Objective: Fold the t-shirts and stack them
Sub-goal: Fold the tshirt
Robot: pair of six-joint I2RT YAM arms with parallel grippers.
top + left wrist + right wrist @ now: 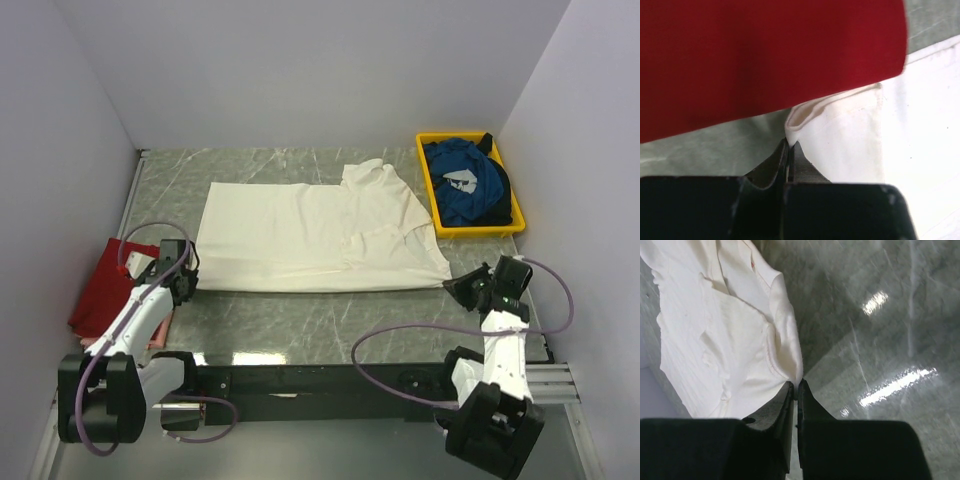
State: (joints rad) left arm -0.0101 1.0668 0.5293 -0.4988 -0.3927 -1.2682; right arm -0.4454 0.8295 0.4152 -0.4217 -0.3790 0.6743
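Note:
The cream-white t-shirt (310, 238) lies spread across the middle of the table, partly folded, its sleeve at the back right. My left gripper (186, 280) is shut on its near left corner (792, 125). My right gripper (462, 288) is shut on its near right corner (790, 367). The dark red t-shirt (105, 285) lies folded at the left edge, beside and partly under my left arm; it fills the top of the left wrist view (765, 55). The blue t-shirt with a white print (465, 180) lies crumpled in the tray.
A yellow plastic tray (431, 195) stands at the back right and holds the blue t-shirt and a dark cloth. White walls close in on the left, back and right. Grey marble tabletop (320, 315) shows in front of the white t-shirt.

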